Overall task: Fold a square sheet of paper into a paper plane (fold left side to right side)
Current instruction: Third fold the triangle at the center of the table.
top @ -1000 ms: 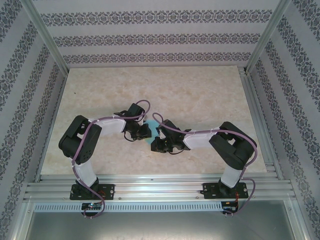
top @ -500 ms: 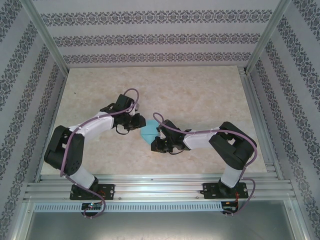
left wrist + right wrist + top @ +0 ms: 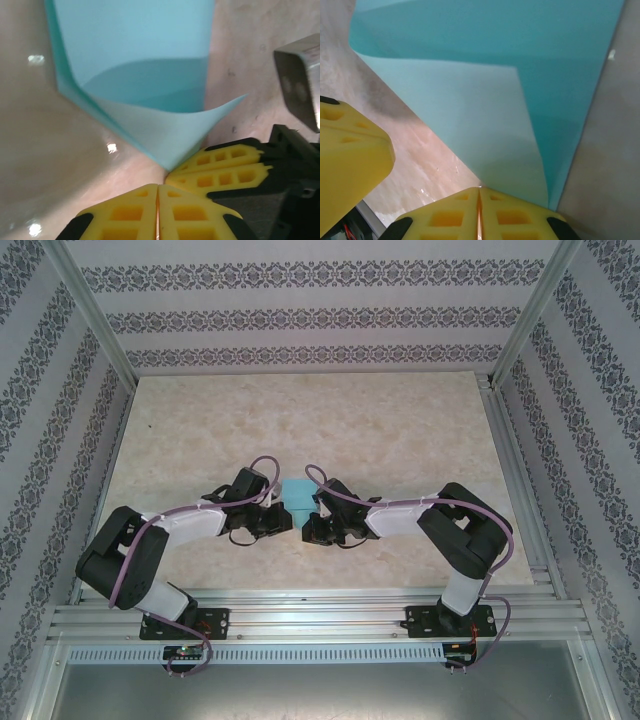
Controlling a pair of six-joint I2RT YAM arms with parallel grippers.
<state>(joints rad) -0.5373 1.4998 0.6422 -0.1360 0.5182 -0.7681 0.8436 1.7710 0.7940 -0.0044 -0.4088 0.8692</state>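
Note:
The square sheet of paper point(image 3: 298, 494) is cyan and lies on the marble tabletop between my two grippers. It is partly folded, with a flap point(image 3: 165, 125) lifted and curling off the table. That flap's near corner runs down into my right gripper point(image 3: 480, 188), which is slightly open. From above, the right gripper point(image 3: 310, 527) sits at the sheet's near edge. My left gripper point(image 3: 158, 186) is shut just beside the paper's tip, fingertips nearly touching the right gripper's yellow fingers point(image 3: 220, 167). Nothing shows between the left jaws. It sits left of the sheet's near corner point(image 3: 288, 522).
The beige marble tabletop point(image 3: 400, 430) stretches behind and to both sides of the paper. Patterned walls point(image 3: 320, 315) and aluminium posts point(image 3: 95, 325) enclose it. A metal rail point(image 3: 320, 615) runs along the near edge at the arm bases.
My left arm swung back toward the near edge and its gripper closed beside the right gripper at the paper's near corner. More of the sheet is uncovered. The right arm stayed put.

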